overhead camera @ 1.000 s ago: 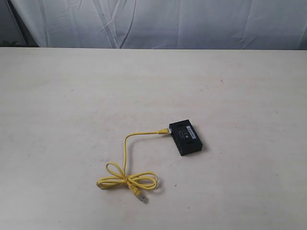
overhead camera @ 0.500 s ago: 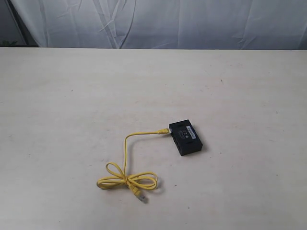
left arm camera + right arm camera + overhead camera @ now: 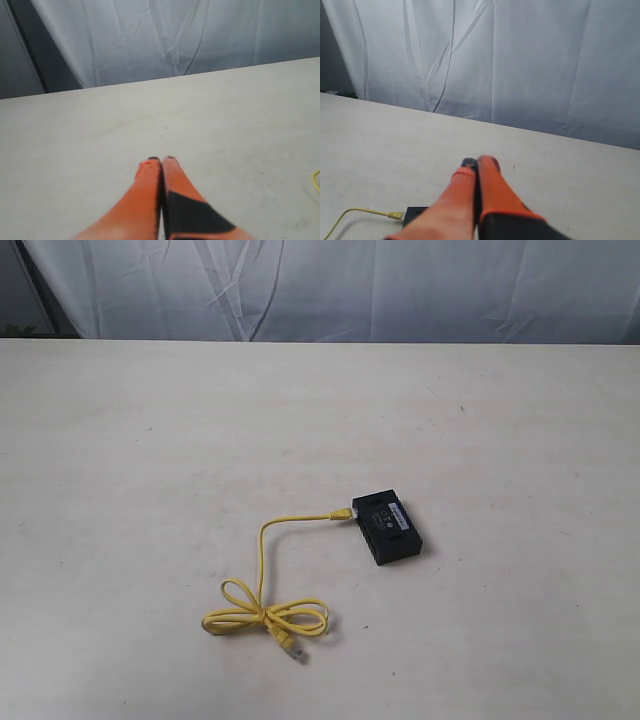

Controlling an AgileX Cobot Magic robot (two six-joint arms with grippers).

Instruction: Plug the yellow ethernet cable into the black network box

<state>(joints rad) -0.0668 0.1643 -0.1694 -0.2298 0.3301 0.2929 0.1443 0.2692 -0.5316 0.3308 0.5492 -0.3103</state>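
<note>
The black network box lies flat on the table right of centre in the exterior view, a pale label on top. The yellow ethernet cable has one plug touching the box's left end; its bundled loops and free plug lie nearer the front. No gripper shows in the exterior view. In the right wrist view my right gripper is shut and empty above the table, with the box's corner and the plug beside it. My left gripper is shut and empty; a bit of yellow cable shows at the frame's edge.
The pale table spreads wide around the box and cable. A white curtain hangs behind its far edge.
</note>
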